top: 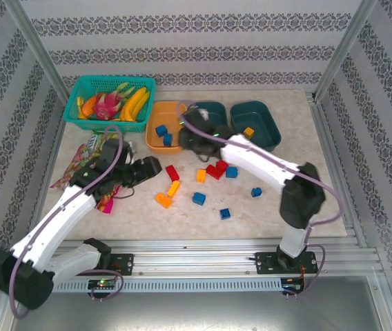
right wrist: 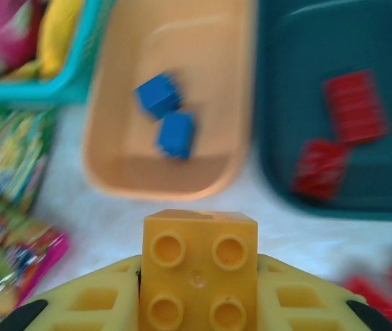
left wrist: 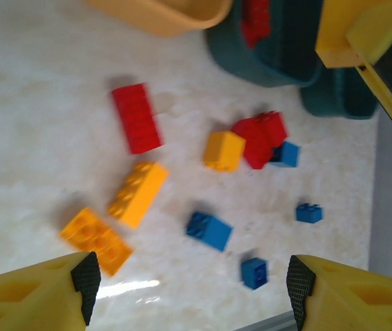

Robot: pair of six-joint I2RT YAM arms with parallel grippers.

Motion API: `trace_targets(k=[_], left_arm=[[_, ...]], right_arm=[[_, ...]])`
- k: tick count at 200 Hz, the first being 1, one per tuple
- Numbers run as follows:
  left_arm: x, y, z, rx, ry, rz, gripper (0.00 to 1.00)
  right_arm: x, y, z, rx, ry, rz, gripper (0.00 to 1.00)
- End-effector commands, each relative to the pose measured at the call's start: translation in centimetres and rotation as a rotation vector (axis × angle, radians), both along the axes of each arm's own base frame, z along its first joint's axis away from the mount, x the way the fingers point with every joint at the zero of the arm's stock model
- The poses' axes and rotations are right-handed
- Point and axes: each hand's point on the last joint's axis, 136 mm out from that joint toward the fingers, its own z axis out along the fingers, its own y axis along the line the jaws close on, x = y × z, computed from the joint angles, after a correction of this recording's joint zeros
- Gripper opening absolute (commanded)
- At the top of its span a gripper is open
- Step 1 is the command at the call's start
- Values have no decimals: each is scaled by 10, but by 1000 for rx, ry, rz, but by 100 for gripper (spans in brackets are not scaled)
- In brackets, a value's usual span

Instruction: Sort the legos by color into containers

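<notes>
Legos (top: 198,198) are lying loose mid-surface (top: 182,224), just right of the left tool (top: 148,167), whose arm is stretching forward low. The right arm is folding across leftward, with the right tool (top: 192,131) hanging between the orange bin (top: 172,114) and the middle teal bin (top: 213,110).

From the left wrist, the fingers (left wrist: 85,276) are standing wide apart above scattered bricks, bare surface between them.

From the right wrist, the right tool is pinching a yellow brick (right wrist: 199,258) near the orange bin's front rim. Two blue bricks (right wrist: 177,134) are sitting inside, and two red bricks (right wrist: 355,107) are in the teal bin.

Striped patterned walls (top: 196,27) enclose a beige marble tabletop (top: 182,224).
</notes>
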Motion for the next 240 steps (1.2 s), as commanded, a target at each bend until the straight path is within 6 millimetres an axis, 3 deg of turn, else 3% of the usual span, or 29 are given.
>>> trace_targets(k=[1, 38, 68, 113, 145, 164, 181, 197, 217, 240], left_arm=[[35, -45, 31, -45, -132, -117, 75], [66, -106, 28, -66, -139, -216, 75], [81, -150, 17, -63, -129, -297, 74], [95, -184, 6, -54, -118, -344, 74], [94, -187, -10, -4, -87, -358, 73], [90, -182, -18, 33, -67, -352, 73], [84, -175, -26, 70, -46, -341, 73], [74, -167, -33, 111, -28, -343, 72], [57, -158, -43, 176, -4, -370, 72], [32, -148, -59, 264, 37, -419, 72]], right_arm=[[5, -76, -20, -113, 53, -89, 23], [19, -175, -55, -173, 188, -207, 24], [36, -219, -84, -200, 259, -250, 24], [59, -225, -125, -200, 363, -237, 25], [65, -226, -147, -206, 411, -242, 28], [63, -226, -157, -199, 450, -248, 38], [61, -229, -157, -214, 475, -254, 50], [61, -230, -146, -213, 454, -256, 56], [63, -228, -116, -192, 385, -258, 60], [56, -221, -67, -164, 285, -247, 62]])
